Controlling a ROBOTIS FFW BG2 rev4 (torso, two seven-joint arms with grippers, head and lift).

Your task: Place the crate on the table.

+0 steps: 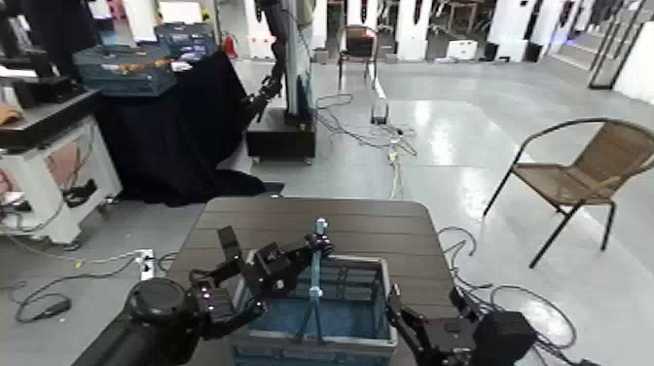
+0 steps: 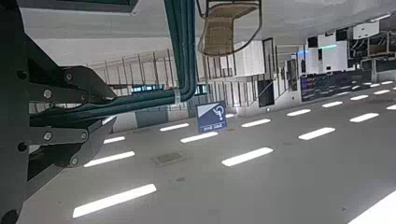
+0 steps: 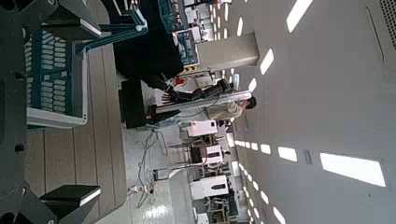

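The blue-grey latticed crate (image 1: 343,294) stands on the near part of the dark brown slatted table (image 1: 311,219), with its thin light-blue handle (image 1: 318,265) upright. My left gripper (image 1: 280,267) is over the crate's left side, closed on the handle; its wrist view shows the handle and its fingers (image 2: 86,82) against the ceiling. My right gripper (image 1: 403,325) is at the crate's right rim, open. The right wrist view shows the crate (image 3: 54,65) on the planks (image 3: 103,112) between its spread fingers (image 3: 73,198).
A metal and wicker chair (image 1: 584,165) stands to the right. A black-draped table (image 1: 175,127) with darker teal crates (image 1: 127,66) is at the back left, and a white workbench (image 1: 44,165) at the far left. Cables (image 1: 389,136) lie on the floor beyond the table.
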